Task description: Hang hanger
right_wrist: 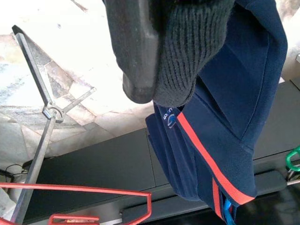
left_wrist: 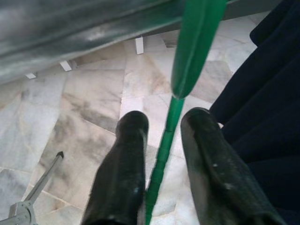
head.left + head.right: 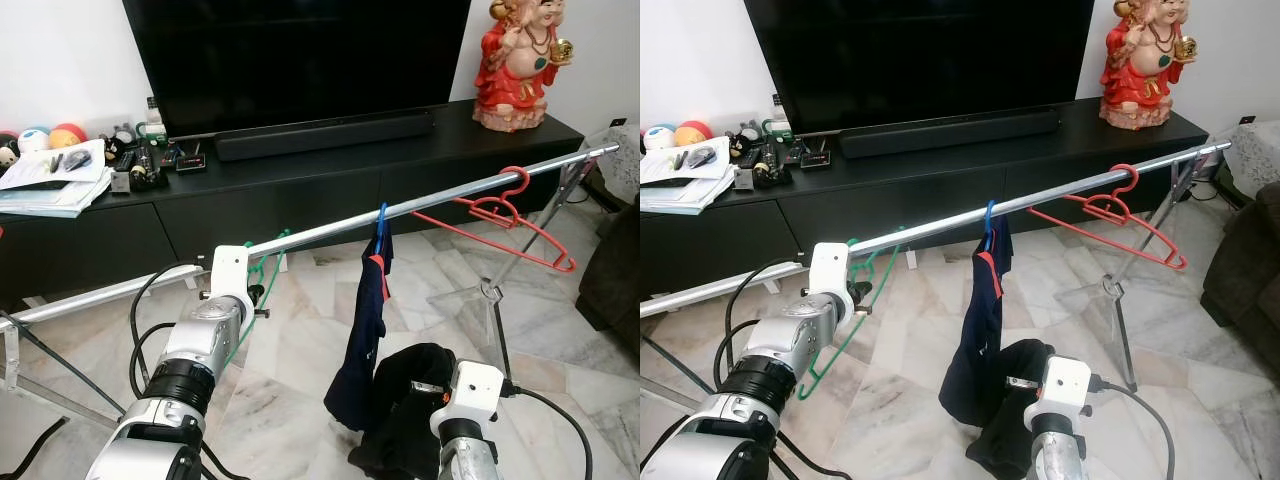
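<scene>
L gripper at the metal rail, fingers spread around green hanger; R gripper pinching black knit cloth.

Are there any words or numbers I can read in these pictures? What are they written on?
None can be read.
Navy garment: a small white logo near the red stripe, too blurred to read.
Papers on the black TV cabinet: print too small to read.
Small bottle beside them: label too small to read.
Green hanger between the left gripper fingers: no writing.
</scene>
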You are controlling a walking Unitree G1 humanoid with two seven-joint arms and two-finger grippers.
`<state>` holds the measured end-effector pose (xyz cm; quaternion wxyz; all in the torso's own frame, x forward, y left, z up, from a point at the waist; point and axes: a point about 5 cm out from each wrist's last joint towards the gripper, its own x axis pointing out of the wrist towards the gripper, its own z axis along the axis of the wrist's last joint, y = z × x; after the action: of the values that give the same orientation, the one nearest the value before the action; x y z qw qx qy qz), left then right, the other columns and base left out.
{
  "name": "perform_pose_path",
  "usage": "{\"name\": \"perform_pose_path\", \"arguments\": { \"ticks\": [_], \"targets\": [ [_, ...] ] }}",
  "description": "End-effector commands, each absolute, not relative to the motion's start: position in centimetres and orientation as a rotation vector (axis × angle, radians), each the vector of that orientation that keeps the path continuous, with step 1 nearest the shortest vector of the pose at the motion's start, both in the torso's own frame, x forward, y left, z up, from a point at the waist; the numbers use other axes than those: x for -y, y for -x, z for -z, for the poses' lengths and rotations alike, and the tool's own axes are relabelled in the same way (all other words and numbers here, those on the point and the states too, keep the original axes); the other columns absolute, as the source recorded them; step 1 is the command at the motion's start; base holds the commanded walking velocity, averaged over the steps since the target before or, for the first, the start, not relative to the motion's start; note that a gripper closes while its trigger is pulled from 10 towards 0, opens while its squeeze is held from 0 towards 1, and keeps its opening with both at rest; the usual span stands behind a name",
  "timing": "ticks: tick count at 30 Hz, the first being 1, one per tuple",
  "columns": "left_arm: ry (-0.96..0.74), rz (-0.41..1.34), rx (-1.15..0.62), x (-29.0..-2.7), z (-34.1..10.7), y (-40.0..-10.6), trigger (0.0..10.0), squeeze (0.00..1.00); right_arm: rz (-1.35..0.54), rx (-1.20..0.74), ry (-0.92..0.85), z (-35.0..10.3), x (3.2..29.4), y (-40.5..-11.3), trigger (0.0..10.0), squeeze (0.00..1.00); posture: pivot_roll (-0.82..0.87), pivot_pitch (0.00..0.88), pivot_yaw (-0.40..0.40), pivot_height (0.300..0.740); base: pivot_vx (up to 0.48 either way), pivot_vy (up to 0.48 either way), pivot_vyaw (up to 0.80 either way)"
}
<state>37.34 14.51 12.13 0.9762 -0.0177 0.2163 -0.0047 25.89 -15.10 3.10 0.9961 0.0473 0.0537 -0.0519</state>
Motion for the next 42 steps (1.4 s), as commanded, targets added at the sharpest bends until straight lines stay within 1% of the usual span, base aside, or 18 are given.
{"name": "perform_pose_path", "arguments": {
  "ticks": [1,13,20,24,27,31,34,36,40,42],
  "targets": [
    [0.023,0.035,-0.442,-14.4,-12.1,-37.4,0.0,0.0,0.089,-0.083,-0.09,-3.5,14.7,-26.2,10.0,0.0,0.03,0.037,0.094,0.74,0.0,0.0,0.0],
    [0.024,0.072,-0.443,-13.7,-11.7,-36.9,0.0,0.0,0.085,-0.09,-0.086,-3.4,14.8,-26.3,10.0,0.0,0.03,0.04,0.09,0.74,0.0,0.0,0.0],
    [0.025,0.038,-0.422,-14.9,-11.4,-36.2,0.0,0.0,0.08,-0.095,-0.081,-3.4,14.9,-26.3,10.0,0.0,0.04,0.043,0.081,0.74,0.0,0.0,0.0],
    [0.023,0.021,-0.388,-15.2,-11.6,-36.0,0.0,0.0,0.074,-0.096,-0.081,-3.4,14.7,-26.3,10.0,0.0,0.04,0.044,0.079,0.74,0.0,0.0,0.0],
    [0.045,0.013,-0.312,-15.6,-12.5,-35.8,0.0,0.0,0.071,-0.093,-0.081,-3.4,14.6,-26.4,10.0,0.0,0.04,0.046,0.076,0.74,0.0,0.0,0.0],
    [0.046,0.003,-0.257,-16.4,-13.1,-35.3,0.0,0.0,0.079,-0.091,-0.077,-3.5,14.9,-26.4,10.0,0.0,0.04,0.05,0.076,0.74,0.0,0.0,0.0],
    [0.01,0.036,-0.193,-17.0,-13.7,-34.5,0.0,0.0,0.084,-0.089,-0.074,-3.5,15.1,-26.3,10.0,0.0,0.04,0.053,0.074,0.74,0.0,0.0,0.0],
    [-0.046,0.106,-0.121,-17.3,-14.1,-33.4,0.0,0.0,0.086,-0.091,-0.072,-3.4,15.2,-26.2,10.0,0.0,0.05,0.055,0.071,0.74,0.0,0.0,0.0],
    [-0.072,0.115,-0.114,-18.0,-13.6,-32.4,0.0,0.0,0.084,-0.092,-0.072,-3.4,15.1,-26.2,10.0,0.0,0.05,0.055,0.069,0.74,0.0,0.0,0.0],
    [-0.123,0.149,-0.131,-18.3,-12.8,-31.5,0.0,0.0,0.083,-0.088,-0.073,-3.5,15.1,-26.3,10.0,0.0,0.05,0.056,0.066,0.74,0.0,0.0,0.0]
  ]
}}
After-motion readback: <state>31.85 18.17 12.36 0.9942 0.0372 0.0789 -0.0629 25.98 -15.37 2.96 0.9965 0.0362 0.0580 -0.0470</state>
